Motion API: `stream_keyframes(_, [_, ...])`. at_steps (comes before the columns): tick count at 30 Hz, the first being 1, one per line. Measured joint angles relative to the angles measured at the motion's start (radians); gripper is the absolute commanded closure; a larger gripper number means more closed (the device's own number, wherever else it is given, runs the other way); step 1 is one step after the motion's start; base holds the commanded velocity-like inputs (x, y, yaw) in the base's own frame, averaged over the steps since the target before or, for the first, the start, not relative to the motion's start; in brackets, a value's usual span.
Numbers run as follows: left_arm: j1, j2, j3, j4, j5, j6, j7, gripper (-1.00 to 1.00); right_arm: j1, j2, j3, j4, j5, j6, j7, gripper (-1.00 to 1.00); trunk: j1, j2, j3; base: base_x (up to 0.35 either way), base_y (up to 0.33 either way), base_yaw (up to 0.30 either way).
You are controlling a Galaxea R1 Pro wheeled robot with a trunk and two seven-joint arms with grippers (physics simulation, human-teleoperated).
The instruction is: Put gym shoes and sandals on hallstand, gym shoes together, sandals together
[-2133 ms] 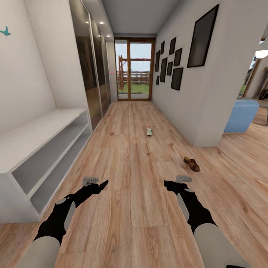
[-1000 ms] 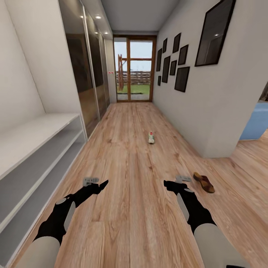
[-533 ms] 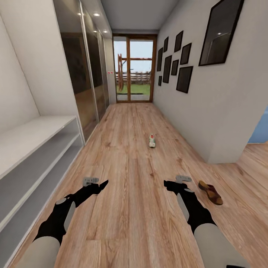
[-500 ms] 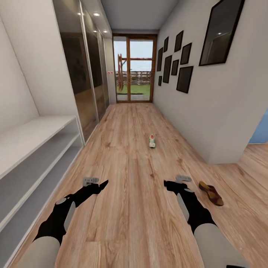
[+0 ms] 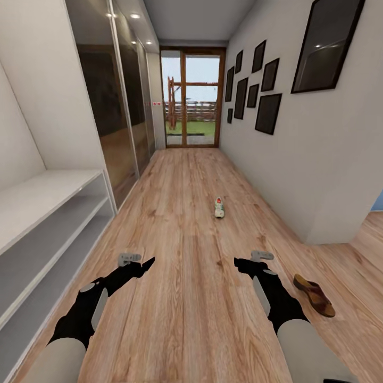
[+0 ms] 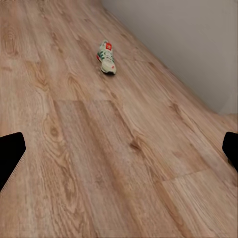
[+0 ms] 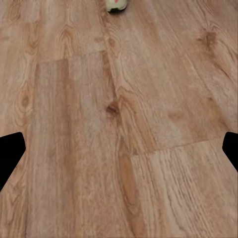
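We have rolled forward: sandal (image 5: pixel 314 294) now at 4 o'clock, gym shoe (image 5: pixel 219 207) nearer at 12, both grippers spread wide, empty.

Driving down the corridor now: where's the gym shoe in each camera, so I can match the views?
Head view: gym shoe lies on the corridor floor, mid-picture, ahead of both grippers, nearer the right wall.
Left wrist view: same shoe, whole, far ahead of the fingers.
Right wrist view: just its near end, cut by the picture's edge.
Shared landmark: the wood-grain planks under it.
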Motion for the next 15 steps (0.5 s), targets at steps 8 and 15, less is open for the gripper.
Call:
stream_keyframes(8, [0.000,0.000,0.000,0.000,0.000,0.000,0.000,-1.00,0.000,0.000,0.000,0.000,0.000,0.000,0.000,-1.00,0.000,0.000,0.000,0.349,0.000,0.000])
stream_keyframes(15, [0.000,0.000,0.000,0.000,0.000,0.000,0.000,-1.00,-0.001,0.000,0.000,0.000,0.000,0.000,0.000,-1.00,0.000,0.000,0.000,0.349,0.000,0.000])
